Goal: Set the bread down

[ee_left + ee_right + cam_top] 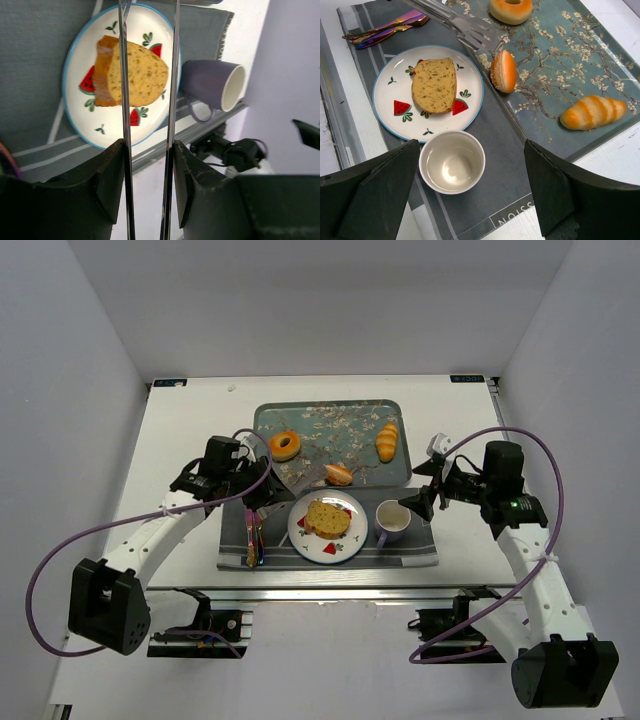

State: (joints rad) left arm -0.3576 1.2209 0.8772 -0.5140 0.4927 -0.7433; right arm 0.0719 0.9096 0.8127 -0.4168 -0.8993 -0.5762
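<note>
A slice of bread (328, 517) lies flat on the white watermelon plate (308, 541); it also shows in the left wrist view (132, 72) and the right wrist view (434, 85). My left gripper (258, 490) is shut on metal tongs (125, 75). The tongs' slotted tips (465, 25) hover empty over the tray's near edge, just behind the plate. My right gripper (425, 502) is open and empty above the purple mug (452, 161), right of the plate.
A floral tray (330, 418) holds a donut (285, 445), a croissant (387, 440) and a small bun (339, 475). Plate and mug (392, 521) stand on a grey placemat (420, 550). Iridescent cutlery (254, 538) lies at the mat's left edge.
</note>
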